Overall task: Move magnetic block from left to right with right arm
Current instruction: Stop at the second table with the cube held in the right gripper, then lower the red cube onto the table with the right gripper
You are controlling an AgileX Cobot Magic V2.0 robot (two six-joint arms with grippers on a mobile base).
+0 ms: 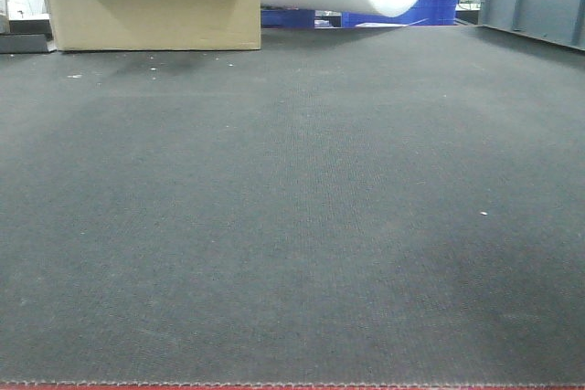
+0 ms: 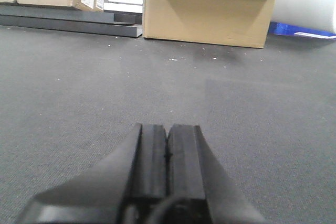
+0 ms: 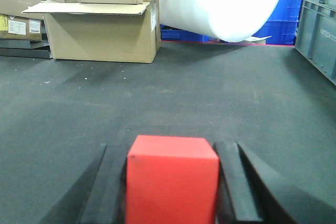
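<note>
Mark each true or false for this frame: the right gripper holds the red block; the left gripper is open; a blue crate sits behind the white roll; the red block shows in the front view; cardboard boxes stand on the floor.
1. The right gripper holds the red block. True.
2. The left gripper is open. False: its fingers are pressed together with nothing between them.
3. A blue crate sits behind the white roll. True.
4. The red block shows in the front view. False: only the dark mat and background show there.
5. A cardboard box stands on the floor. True.
</note>
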